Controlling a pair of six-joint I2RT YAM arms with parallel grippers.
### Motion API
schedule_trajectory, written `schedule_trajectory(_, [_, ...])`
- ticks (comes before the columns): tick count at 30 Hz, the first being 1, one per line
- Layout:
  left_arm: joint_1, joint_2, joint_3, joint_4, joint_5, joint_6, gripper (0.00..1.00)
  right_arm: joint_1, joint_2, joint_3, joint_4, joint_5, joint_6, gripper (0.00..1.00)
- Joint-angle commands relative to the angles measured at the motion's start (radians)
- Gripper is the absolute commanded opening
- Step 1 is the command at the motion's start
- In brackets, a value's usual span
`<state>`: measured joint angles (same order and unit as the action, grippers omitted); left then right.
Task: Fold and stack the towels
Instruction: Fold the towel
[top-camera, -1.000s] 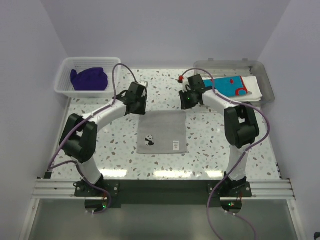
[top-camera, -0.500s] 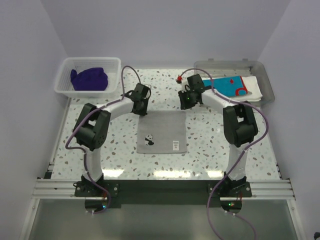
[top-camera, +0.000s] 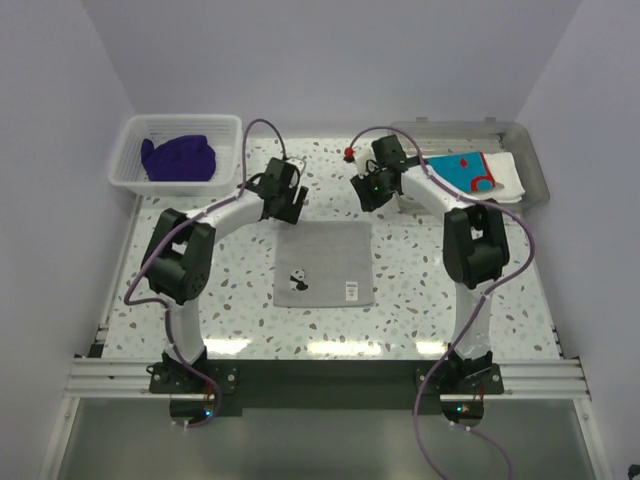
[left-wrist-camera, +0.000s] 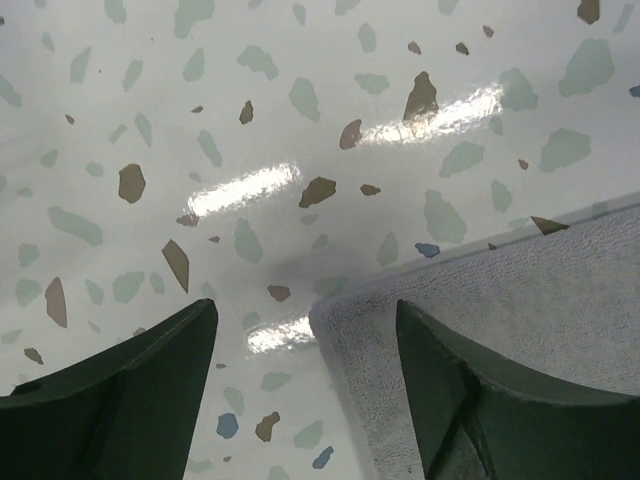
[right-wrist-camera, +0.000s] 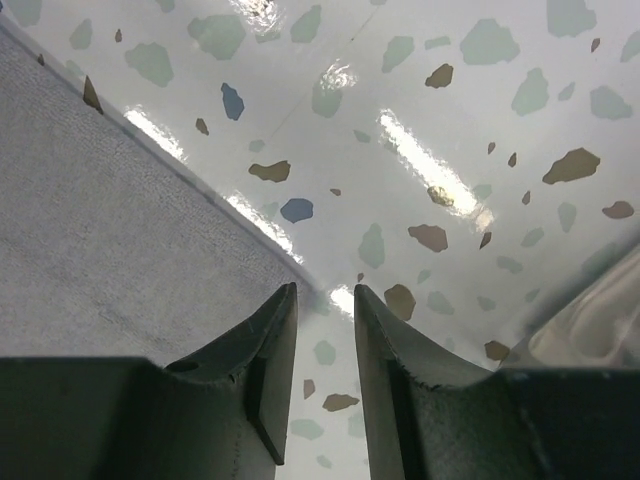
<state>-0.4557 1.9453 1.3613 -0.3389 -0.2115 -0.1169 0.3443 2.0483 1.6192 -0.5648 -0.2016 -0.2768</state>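
White basket: slatted plastic, at the desk's far left corner. It holds the dark purple towel, bunched up.
Clear tray: greyish plastic, at the far right corner. Inside is a folded stack with the turquoise-and-red towel on top of the white towel. Whether anything lies under them cannot be told.
Grey towel: spread flat in the middle of the desk, well apart from both containers. It has a small panda print and a white label towards its near edge.
Left fingers: spread wide over the grey towel's far left corner. The corner lies between them, ungripped.
Right fingers: a narrow gap apart with nothing in it, over bare desk just beside the grey towel's far right corner. Whether they touch the cloth cannot be told.
Desk: glossy white terrazzo flecked with green, brown and blue, with streaks of light reflected in it.
Room: plain pale walls close in the left, back and right. A metal rail along the near edge carries both arm bases.
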Motion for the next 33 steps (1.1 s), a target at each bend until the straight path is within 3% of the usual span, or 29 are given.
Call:
schedule_trajectory(1, [0.04,-0.057,0.002,0.09,0.067,0.144,0.78,-0.01,0.049,0.09,-0.137,-0.024,-0.134,0.34])
schedule_trajectory(3, [0.051,-0.051,0.002,0.095,0.133,0.221,0.9,-0.013,0.07,0.12,-0.161,-0.036,-0.175,0.36])
schedule_trajectory(6, [0.063,-0.039,-0.007,0.103,0.229,0.338,0.96,-0.013,0.105,0.163,-0.228,-0.062,-0.226,0.39])
schedule_trajectory(13, [0.115,0.006,0.054,0.011,0.403,0.485,0.91,-0.011,0.144,0.191,-0.296,-0.119,-0.277,0.48])
schedule_trajectory(19, [0.12,0.062,0.127,-0.072,0.506,0.531,0.84,-0.013,0.173,0.215,-0.305,-0.147,-0.289,0.49])
schedule_trajectory(23, [0.12,0.09,0.15,-0.103,0.508,0.545,0.76,-0.013,0.2,0.225,-0.3,-0.15,-0.292,0.47])
schedule_trajectory(28, [0.121,0.096,0.154,-0.126,0.517,0.553,0.76,-0.013,0.225,0.237,-0.319,-0.145,-0.305,0.41])
schedule_trajectory(33, [0.121,0.109,0.159,-0.156,0.546,0.572,0.78,-0.01,0.248,0.238,-0.343,-0.124,-0.328,0.28])
